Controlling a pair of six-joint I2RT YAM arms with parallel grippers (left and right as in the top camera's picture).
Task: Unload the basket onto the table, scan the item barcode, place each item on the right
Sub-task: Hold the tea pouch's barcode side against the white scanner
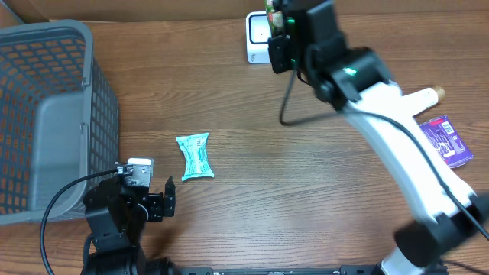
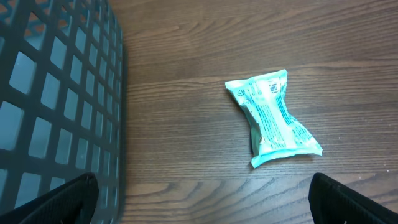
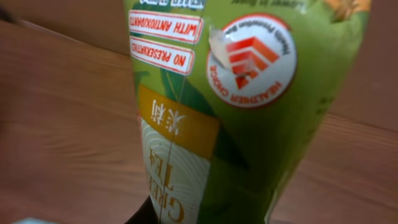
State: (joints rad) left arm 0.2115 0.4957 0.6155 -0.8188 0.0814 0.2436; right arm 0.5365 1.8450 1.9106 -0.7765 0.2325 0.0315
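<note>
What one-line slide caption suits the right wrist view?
Green tea bottle fills the frame, label text upside down, wooden table behind.

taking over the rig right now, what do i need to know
Left gripper: jaws open, empty, raised above the table near the teal crinkled plastic packet.
Right gripper: shut on the green-labelled tea bottle, held up by the white box-shaped scanner at the far edge.
Done: bottle is off the table and at the scanner.
Left: cannot tell whether the barcode faces the scanner; turn it if needed and scan.
</note>
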